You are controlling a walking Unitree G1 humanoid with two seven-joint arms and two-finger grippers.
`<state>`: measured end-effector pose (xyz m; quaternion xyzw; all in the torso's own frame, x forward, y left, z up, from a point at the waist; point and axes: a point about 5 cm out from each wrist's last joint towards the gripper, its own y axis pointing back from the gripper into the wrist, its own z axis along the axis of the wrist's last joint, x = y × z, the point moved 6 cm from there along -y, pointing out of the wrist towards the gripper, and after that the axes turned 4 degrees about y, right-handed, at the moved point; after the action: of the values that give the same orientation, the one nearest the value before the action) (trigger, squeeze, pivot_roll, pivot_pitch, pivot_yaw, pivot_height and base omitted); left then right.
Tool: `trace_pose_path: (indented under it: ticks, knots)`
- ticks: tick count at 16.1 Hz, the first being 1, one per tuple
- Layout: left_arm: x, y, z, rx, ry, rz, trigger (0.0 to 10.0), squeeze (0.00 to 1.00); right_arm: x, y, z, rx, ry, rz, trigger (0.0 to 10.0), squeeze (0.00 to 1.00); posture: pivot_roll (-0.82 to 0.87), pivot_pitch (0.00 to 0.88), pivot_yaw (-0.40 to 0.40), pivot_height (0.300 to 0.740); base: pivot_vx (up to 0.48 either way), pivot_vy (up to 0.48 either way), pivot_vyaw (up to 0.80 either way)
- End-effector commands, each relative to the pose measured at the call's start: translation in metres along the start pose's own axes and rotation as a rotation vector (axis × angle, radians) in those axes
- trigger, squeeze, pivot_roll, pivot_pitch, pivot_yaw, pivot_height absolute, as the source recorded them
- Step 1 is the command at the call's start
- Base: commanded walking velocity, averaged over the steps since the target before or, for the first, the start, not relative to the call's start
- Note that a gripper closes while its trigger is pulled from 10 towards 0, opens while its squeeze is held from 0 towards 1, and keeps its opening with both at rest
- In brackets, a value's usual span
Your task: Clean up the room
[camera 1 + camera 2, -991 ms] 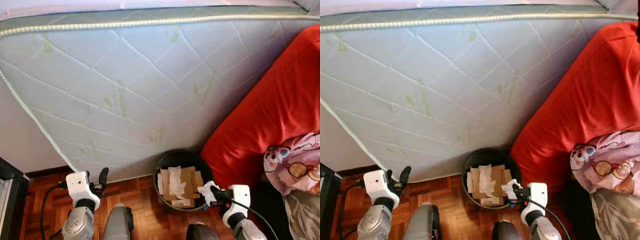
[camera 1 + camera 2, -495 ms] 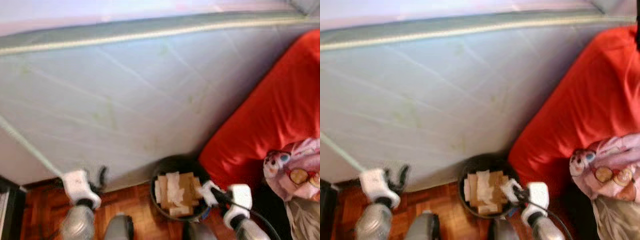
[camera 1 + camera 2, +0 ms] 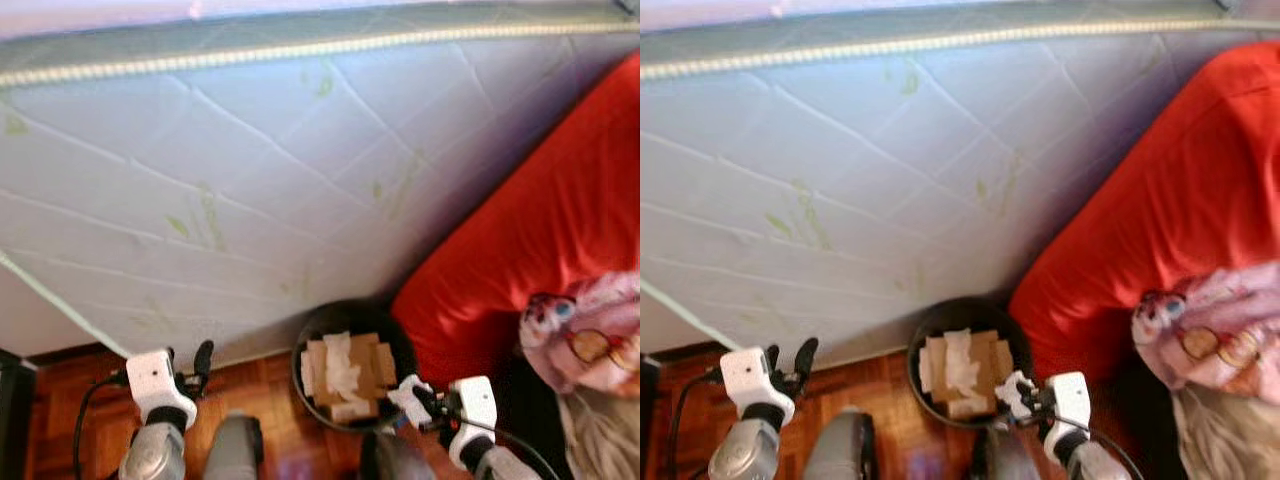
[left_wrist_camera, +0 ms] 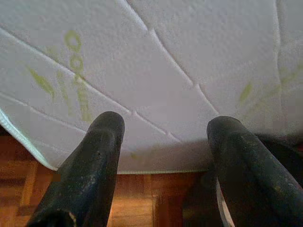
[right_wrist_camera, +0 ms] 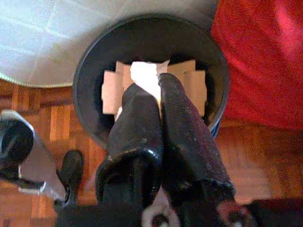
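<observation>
A black bin (image 3: 345, 365) stands on the parquet floor (image 3: 270, 390), its far rim against the leaning white mattress (image 3: 250, 180) and its right side just beside the red cushion (image 3: 520, 260), leaving open floor toward the robot. The right pincer (image 3: 412, 398), closed on a white tissue (image 5: 144, 78), hangs over the bin's near rim above cardboard (image 3: 365, 355). The left pincer (image 3: 200, 362) is spread wide and empty. Since a second ago the view has shifted; the right pincer keeps its grip.
</observation>
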<state>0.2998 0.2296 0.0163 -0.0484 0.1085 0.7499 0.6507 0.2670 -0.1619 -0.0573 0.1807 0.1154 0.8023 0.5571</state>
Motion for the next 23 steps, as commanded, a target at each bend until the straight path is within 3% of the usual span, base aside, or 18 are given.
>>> trace_pose_path:
  ticks: [1,10,16,18,21,22,23]
  knots:
    - [0.000,0.006,-0.004,0.016,0.009,0.005,10.0,0.00,-0.003,0.010,-0.006,0.009,0.017,0.012,10.0,0.00,0.16,0.290,-0.129,0.642,0.000,0.000,0.00]
    - [-0.007,0.014,0.034,-0.100,0.009,0.006,10.0,0.00,0.000,0.054,0.001,-0.130,0.033,0.038,10.0,0.00,0.23,0.398,-0.171,0.642,0.000,0.000,0.00]
    - [-0.008,0.017,0.031,-0.091,0.019,0.019,10.0,0.00,-0.004,0.055,0.004,-0.145,-0.005,0.026,10.0,0.00,0.22,0.392,-0.177,0.642,0.000,0.000,0.00]
    - [-0.009,0.014,0.033,-0.086,0.023,0.021,10.0,0.00,-0.009,0.053,0.008,-0.173,-0.065,-0.040,10.0,0.00,0.21,0.377,-0.170,0.642,0.000,0.000,0.00]
    - [-0.011,0.009,0.035,-0.081,0.023,0.010,10.0,0.00,-0.024,0.054,-0.001,-0.196,-0.267,-0.261,10.0,0.00,0.20,0.352,-0.149,0.642,0.000,0.000,0.00]
    - [-0.012,0.008,0.036,-0.082,0.022,0.007,10.0,0.00,-0.025,0.054,-0.003,-0.196,-0.293,-0.286,10.0,0.00,0.20,0.350,-0.147,0.642,0.000,0.000,0.00]
    - [-0.013,0.006,0.038,-0.084,0.019,-0.002,10.0,0.00,-0.035,-0.008,0.015,-0.112,-0.418,-0.356,10.0,0.00,0.19,0.339,-0.132,0.642,0.000,0.000,0.00]
